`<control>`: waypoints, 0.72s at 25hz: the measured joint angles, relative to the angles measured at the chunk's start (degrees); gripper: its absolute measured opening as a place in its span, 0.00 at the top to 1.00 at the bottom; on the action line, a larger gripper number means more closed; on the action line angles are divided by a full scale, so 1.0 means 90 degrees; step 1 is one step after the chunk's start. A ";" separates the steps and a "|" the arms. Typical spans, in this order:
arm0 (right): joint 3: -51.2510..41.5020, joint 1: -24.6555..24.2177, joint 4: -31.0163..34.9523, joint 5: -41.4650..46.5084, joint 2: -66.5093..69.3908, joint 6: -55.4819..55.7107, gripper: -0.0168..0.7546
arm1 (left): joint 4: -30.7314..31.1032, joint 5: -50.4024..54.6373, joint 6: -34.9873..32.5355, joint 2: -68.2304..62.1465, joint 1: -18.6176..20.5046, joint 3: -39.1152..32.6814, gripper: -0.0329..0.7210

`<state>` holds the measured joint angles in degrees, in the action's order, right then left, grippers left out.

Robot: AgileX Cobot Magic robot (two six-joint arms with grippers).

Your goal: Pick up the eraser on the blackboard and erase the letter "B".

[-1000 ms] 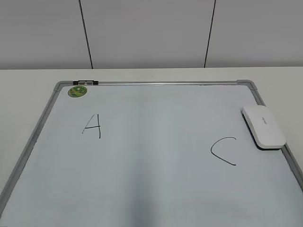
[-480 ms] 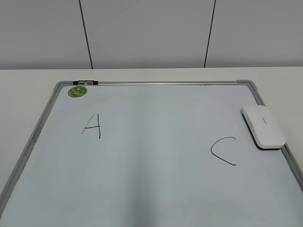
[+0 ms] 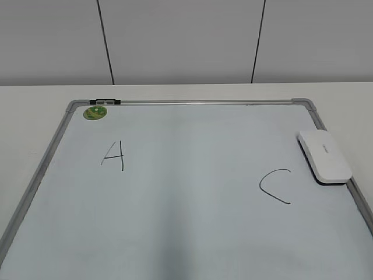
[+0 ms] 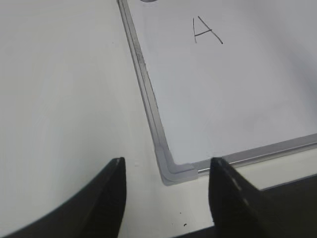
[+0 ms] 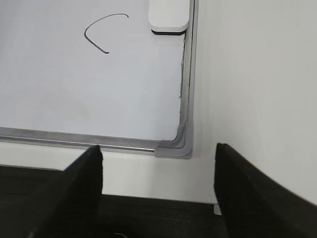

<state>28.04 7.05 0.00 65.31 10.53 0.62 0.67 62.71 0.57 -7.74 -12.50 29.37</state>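
Although no "B" is visible, the eraser (image 5: 169, 17) lies at the whiteboard's (image 3: 175, 233) right rim, long axis along it, ahead of the open, empty right gripper (image 5: 158, 173); the left gripper (image 4: 166, 178), also open, is farther.

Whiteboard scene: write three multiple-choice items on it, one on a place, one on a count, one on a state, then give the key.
1. Where is the eraser?
A. by the whiteboard's right edge
B. over the "A"
C. off the board

2. How many letters show?
A. one
B. two
C. three

3. How does the right tool stand?
A. shut on the eraser
B. open, empty
C. shut on the frame

Key: A, it lies beside the right frame; B, only "A" and "C" remain; B, its jaws stand apart, as do the left tool's.
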 joint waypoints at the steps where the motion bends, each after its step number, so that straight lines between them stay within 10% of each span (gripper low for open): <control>1: 0.0000 0.0000 0.0000 0.0000 -0.0061 0.0000 0.30 | -0.0010 0.0000 0.0000 0.0077 0.0070 0.0000 0.44; 18: 0.0000 -0.0628 0.0000 0.0000 -0.1272 0.0000 0.30 | -0.0015 0.0051 0.0000 0.0796 0.1157 0.0000 0.45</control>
<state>28.04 1.39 0.00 65.31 -0.91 0.62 0.54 63.17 0.57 -0.58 -2.09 29.37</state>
